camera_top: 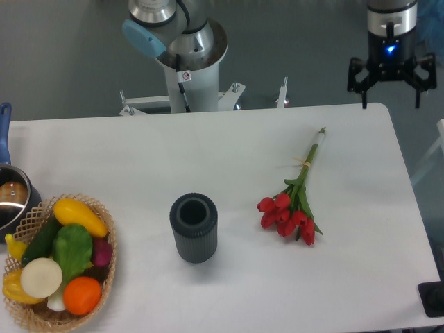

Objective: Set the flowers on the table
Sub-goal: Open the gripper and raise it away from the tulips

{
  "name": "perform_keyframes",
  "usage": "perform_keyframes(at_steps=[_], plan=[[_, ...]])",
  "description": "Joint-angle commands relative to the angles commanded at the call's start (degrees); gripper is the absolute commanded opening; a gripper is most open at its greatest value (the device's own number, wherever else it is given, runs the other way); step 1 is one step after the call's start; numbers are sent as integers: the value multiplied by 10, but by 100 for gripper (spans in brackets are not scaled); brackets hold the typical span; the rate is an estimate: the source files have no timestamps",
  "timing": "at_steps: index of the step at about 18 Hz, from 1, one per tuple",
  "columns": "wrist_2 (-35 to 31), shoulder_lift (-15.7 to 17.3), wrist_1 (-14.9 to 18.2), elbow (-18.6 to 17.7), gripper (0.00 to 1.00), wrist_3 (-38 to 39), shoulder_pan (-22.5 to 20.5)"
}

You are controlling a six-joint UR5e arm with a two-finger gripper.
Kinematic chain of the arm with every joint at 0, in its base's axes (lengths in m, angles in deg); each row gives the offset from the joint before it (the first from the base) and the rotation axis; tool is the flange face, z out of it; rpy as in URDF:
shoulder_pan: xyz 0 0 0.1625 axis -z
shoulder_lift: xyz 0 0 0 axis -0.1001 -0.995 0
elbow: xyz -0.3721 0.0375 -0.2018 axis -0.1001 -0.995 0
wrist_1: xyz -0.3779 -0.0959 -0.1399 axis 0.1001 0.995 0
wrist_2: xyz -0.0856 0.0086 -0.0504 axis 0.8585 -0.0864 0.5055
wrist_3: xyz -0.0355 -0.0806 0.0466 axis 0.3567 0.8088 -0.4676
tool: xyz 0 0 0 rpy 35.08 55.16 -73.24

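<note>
one large matte white worktop (208, 146) carries everything. on it, right of a dark ribbed cylindrical vase (193, 227), lies the small bunch of red tulips with thin green stems (295, 201), flat; light, soft, best pinched at the tied stems. black gripper (390, 87) hangs beyond the far right corner, fingers spread, empty.

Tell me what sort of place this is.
Probably a robotics lab. An arm base is bolted behind a plain white table, an open gripper hangs above its corner, and props lie staged: flowers, a dark vase, a vegetable basket.
</note>
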Motion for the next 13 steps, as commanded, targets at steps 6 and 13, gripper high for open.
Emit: perform_keyframes(at_steps=[6,13], plan=[[22,6,-1,1,100,-3,-14],[39,7,-4,1,100,-3,-24]])
